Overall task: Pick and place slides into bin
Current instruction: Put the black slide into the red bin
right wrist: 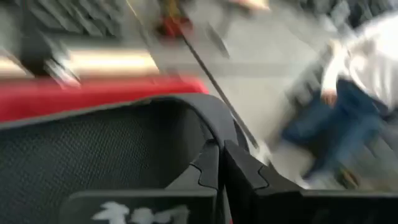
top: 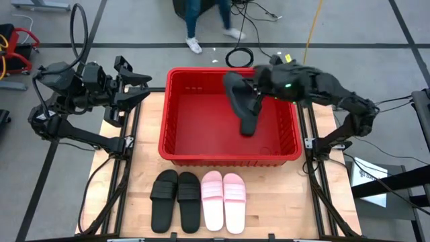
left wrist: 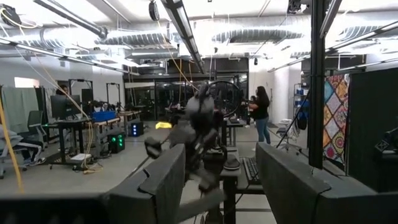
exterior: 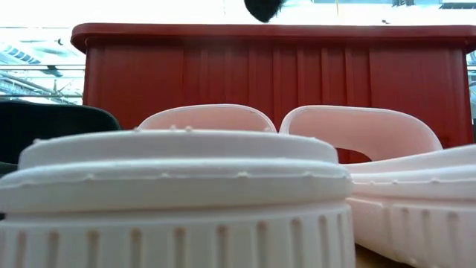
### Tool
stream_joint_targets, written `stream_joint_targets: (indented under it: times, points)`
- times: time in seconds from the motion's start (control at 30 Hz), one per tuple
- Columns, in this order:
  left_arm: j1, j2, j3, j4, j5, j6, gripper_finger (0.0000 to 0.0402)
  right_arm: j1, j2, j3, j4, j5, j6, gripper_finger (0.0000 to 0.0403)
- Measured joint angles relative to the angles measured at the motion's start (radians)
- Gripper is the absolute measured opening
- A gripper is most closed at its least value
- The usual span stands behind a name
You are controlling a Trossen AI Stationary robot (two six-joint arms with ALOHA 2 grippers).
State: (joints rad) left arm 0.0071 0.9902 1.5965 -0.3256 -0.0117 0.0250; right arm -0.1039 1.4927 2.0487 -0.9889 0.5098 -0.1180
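The red bin [top: 176,134] stands at the middle of the table, and in the low view its ribbed wall [exterior: 275,82] fills the background. My right gripper [top: 257,93] is shut on a black slide [top: 242,104] above the bin's inside; the slide's tip [exterior: 264,7] shows over the rim. Two black slides [top: 176,200] and two pink slides [top: 224,200] lie soles down side by side on the table's near part. My left gripper [top: 144,87] hangs open in the air beyond the bin's left side, with nothing between its fingers [left wrist: 165,180]. My right gripper pinches the black slide's strap at its edge [right wrist: 208,134] between its two fingers, coming from the table's right side and slanting down. The slide is lifted clear and hangs tilted over the bin's inside, its textured footbed [right wrist: 93,149] beside the fingers.
Wooden table top [top: 282,195] lies bare to the right of the pink slides. Dark frame rails [top: 127,168] run along both table sides. A person [top: 201,27] walks on the floor beyond the far edge, where a cable coil [top: 238,57] lies.
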Motion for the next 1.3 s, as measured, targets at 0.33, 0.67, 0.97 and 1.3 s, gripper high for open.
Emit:
stream_joint_targets:
  times: [0.33,0.67,0.97,1.3]
  points:
    - [0.000,-0.012,0.000,0.000,-0.016,0.003,0.0202,0.007,0.147,0.000,-0.341,0.235,0.122,0.0000]
    - [0.000,-0.031,0.000,-0.020,-0.017,0.004,0.0202,0.066,0.210,-0.084,-0.330,0.172,0.046,0.0000]
    - [0.000,-0.039,0.000,-0.030,-0.041,0.005,0.0202,0.083,0.018,-0.463,-0.006,0.130,-0.053,0.0000]
    - [0.000,-0.037,0.000,-0.048,-0.041,-0.025,0.0202,0.012,-0.112,-0.762,0.169,0.093,-0.115,0.0000]
